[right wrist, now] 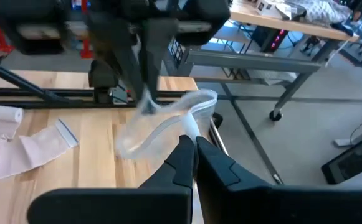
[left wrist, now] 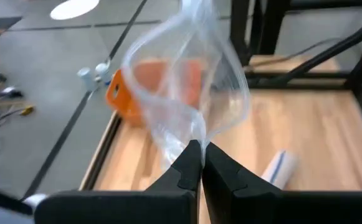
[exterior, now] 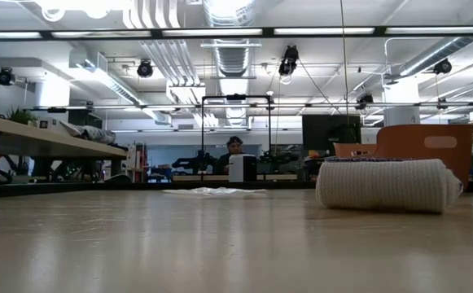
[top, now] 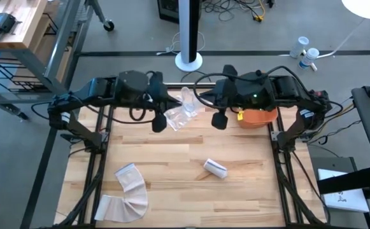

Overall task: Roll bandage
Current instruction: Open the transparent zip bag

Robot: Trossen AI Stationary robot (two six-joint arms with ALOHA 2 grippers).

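Rolled bandage (exterior: pixel 387 185) on table (top: pixel 191 191); both fingers closed, apparently pinching plastic bag (top: pixel 183 109).

You have: rolled bandage (top: pixel 215 169) ×1 | unrolled bandage strip (top: pixel 126 191) ×1 | clear plastic bag (top: pixel 186 109) ×1 | orange container (top: pixel 259 117) ×1 | arms ×2, one left gripper (top: pixel 160 122), one right gripper (top: pixel 220 120) | wooden table (top: pixel 185 191) ×1

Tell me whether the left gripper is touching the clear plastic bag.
Touching. In the left wrist view the left gripper is shut, and the clear plastic bag rises straight out from between its fingertips, pinched there.
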